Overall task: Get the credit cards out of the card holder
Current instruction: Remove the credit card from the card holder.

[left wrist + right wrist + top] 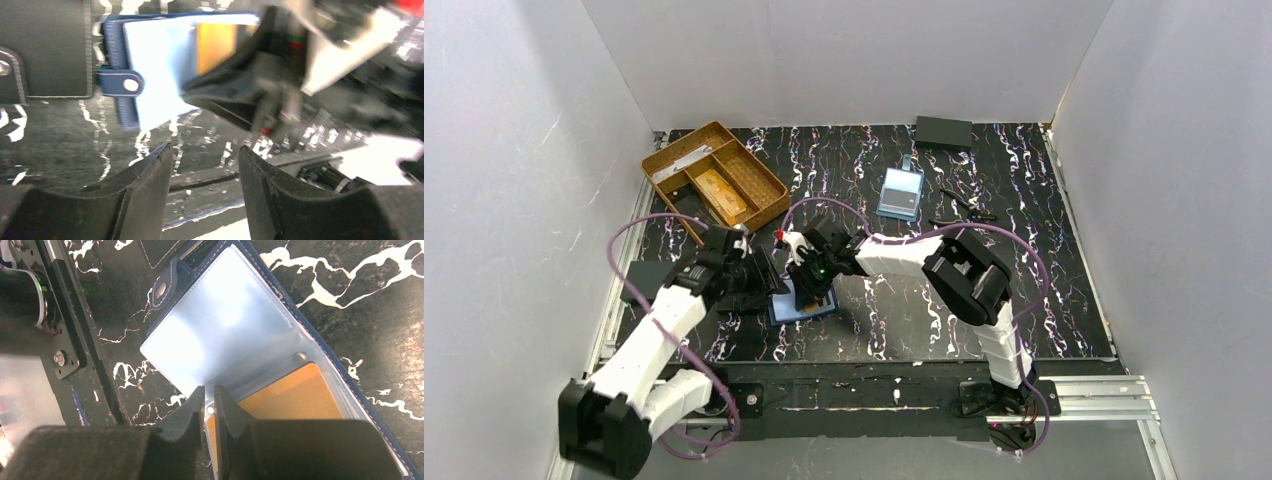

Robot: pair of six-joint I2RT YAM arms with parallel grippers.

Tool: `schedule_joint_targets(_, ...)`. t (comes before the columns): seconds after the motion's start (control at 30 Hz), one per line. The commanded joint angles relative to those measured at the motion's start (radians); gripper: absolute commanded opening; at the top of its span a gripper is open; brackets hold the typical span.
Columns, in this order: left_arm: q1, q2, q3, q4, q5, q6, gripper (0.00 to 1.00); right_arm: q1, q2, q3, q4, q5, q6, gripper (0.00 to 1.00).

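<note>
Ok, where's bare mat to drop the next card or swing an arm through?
Bare mat between the right arm and the right edge, and the strip between tray and light blue case. Crowded around the card holder, where left gripper and right gripper meet.

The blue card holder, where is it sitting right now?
In the top view the card holder lies open on the table, left of centre, under the right gripper, with the left gripper just to its left.

Right pincer (209, 392) over card holder (225, 325)
</note>
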Motion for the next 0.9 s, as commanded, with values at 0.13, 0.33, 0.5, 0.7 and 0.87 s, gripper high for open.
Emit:
schedule_joint_targets(0.13, 0.006, -0.215, -0.259, 0.454, 0.297, -0.227, 0.36, -0.013, 0.021, -0.051, -0.053, 0.041, -0.033, 0.23)
schedule_joint_targets(0.33, 0.007, -0.076, -0.316, 0.566, 0.231, -0.225, 0.18, -0.017, -0.03, -0.077, -0.02, -0.004, -0.028, 0.24)
schedule_joint_targets(0.5, 0.007, -0.045, -0.295, 0.538, 0.15, -0.178, 0.12, -0.023, -0.051, -0.085, -0.025, 0.011, -0.037, 0.25)
schedule_joint_targets(0.7, 0.006, 0.062, -0.304, 0.548, 0.122, -0.158, 0.07, -0.031, -0.068, -0.084, -0.042, 0.008, -0.069, 0.26)
schedule_joint_targets(0.87, 0.007, 0.19, -0.303, 0.517, 0.085, -0.148, 0.0, -0.031, -0.104, -0.062, -0.099, 0.001, -0.171, 0.3)
